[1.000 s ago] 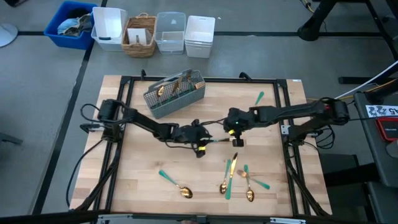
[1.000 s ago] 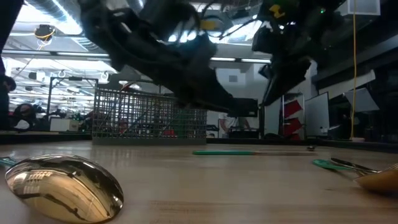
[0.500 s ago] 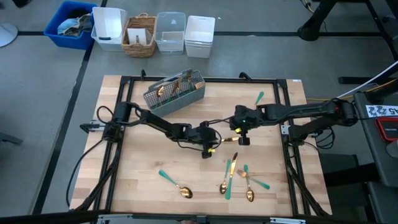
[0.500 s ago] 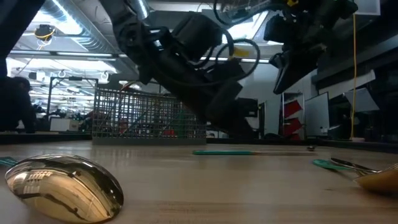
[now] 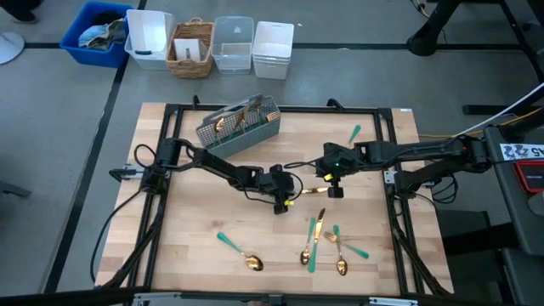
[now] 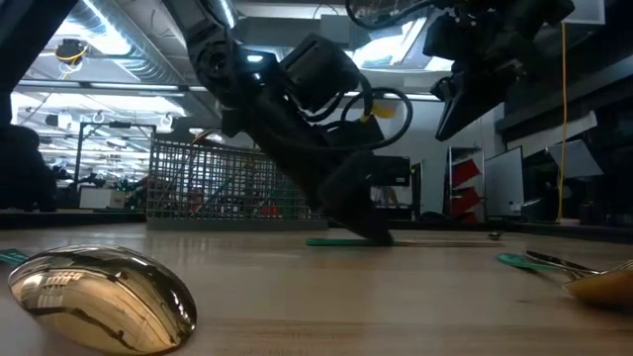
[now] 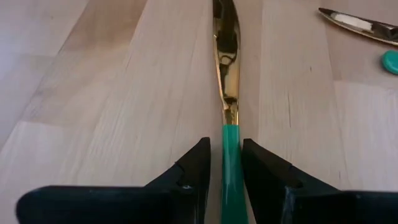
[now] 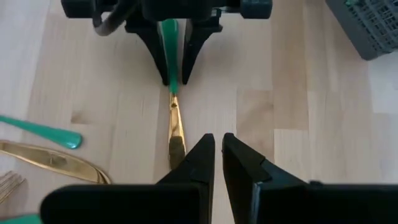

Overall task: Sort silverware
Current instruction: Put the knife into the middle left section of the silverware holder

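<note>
A knife (image 5: 319, 223) with a gold blade (image 7: 225, 56) and a teal handle (image 7: 230, 155) lies flat mid-table. My left gripper (image 5: 285, 201) is down at the table, slanting, and open. Its fingers (image 7: 198, 163) stand on either side of the handle's end with narrow gaps. Seen from the right wrist, the handle (image 8: 168, 50) sits between those fingers. My right gripper (image 5: 331, 189) hangs shut above the blade's tip, holding nothing. In the low view the left gripper (image 6: 368, 229) reaches the wood and the right gripper (image 6: 450, 114) is well above it.
A grey mesh caddy (image 5: 240, 127) holding some silverware stands far left of centre. Loose pieces lie near the front: a spoon (image 5: 242, 252), a knife (image 5: 314, 240) and others (image 5: 342, 251). One teal-handled piece (image 5: 354, 133) lies at the far right. Bins (image 5: 212, 47) stand beyond the table.
My left gripper has gone toward the table's right edge and down, ending with its fingers beside the knife's handle. My right gripper has risen and drawn back a little toward the right edge. The knife has stayed where it lay.
</note>
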`<state>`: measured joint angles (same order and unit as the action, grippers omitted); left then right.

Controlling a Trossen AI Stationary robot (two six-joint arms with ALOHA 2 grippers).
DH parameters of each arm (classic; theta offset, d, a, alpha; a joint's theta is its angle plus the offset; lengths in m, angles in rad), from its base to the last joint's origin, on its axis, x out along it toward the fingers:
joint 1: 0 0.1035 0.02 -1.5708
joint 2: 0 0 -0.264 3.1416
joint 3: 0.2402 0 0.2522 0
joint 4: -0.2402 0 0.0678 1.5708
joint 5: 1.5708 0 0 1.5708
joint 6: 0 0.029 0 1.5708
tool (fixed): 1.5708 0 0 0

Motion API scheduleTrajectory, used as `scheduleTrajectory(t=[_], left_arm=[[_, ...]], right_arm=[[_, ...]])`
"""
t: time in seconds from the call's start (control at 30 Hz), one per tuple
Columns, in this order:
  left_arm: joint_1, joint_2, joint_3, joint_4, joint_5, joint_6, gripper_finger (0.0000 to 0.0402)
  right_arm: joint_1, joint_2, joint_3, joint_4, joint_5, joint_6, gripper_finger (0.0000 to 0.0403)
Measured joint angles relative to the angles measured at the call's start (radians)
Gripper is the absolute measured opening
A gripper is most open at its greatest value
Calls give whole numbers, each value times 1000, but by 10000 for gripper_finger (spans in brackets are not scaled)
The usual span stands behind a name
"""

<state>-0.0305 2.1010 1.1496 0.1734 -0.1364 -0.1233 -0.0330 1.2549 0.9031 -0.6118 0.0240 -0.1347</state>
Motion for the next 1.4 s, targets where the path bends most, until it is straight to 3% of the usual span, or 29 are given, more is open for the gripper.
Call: scheduleTrajectory(t=[0.33,1.17,1.4], left_arm=[[-6,-9,1,-91,34,-84,21],[14,-6,-4,-86,173,-501,30],[14,-6,-4,-86,183,-513,26]], right_arm=[[0,43,0,-8,-124,56,34],[1,348,-1,119,-141,-27,35],[1,366,-1,144,-164,-71,55]])
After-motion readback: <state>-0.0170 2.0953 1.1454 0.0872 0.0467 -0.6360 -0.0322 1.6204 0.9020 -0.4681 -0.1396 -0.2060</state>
